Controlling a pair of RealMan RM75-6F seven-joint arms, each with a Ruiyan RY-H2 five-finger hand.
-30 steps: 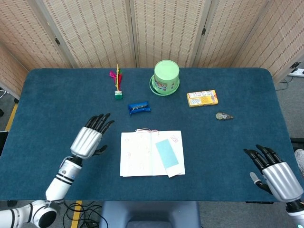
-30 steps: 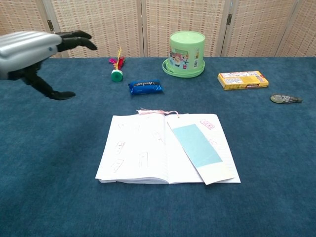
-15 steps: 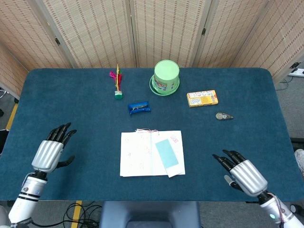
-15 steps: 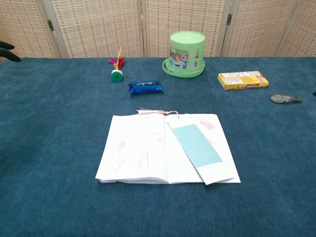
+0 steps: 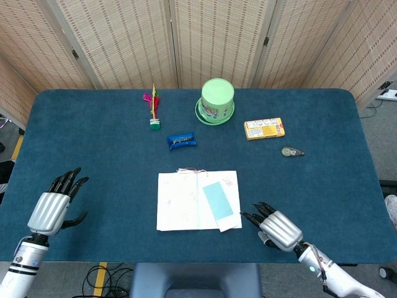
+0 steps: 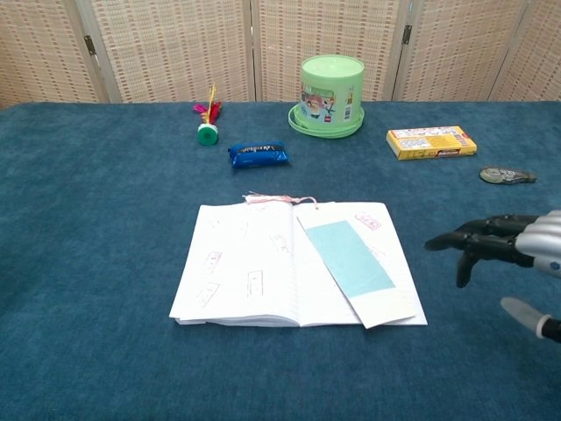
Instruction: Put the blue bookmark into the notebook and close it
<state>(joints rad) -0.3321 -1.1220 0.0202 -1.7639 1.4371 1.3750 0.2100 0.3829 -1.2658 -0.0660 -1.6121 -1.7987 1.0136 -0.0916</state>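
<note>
The notebook (image 5: pixel 186 202) (image 6: pixel 254 263) lies open and flat at the middle of the table. The blue bookmark (image 5: pixel 216 200) (image 6: pixel 349 255) lies slanted on its right page, its lower white end past the page's bottom edge. My right hand (image 5: pixel 277 228) (image 6: pixel 513 247) hovers just right of the notebook's lower right corner, fingers spread toward it, holding nothing and apart from it. Near the table's left front edge is my left hand (image 5: pixel 51 208), fingers apart and empty, far from the notebook; the chest view does not show it.
At the back stand a green lidded tub (image 5: pixel 217 101) (image 6: pixel 331 96), a feathered shuttlecock (image 5: pixel 154 110), a blue snack pack (image 5: pixel 182 141), a yellow box (image 5: pixel 264 128) and a small tape dispenser (image 5: pixel 292 151). Blue cloth covers the table (image 5: pixel 93 155).
My right hand has moved left from the table's right front corner up to the notebook's right edge. My left hand has drawn back from beside the notebook to the left front edge.
</note>
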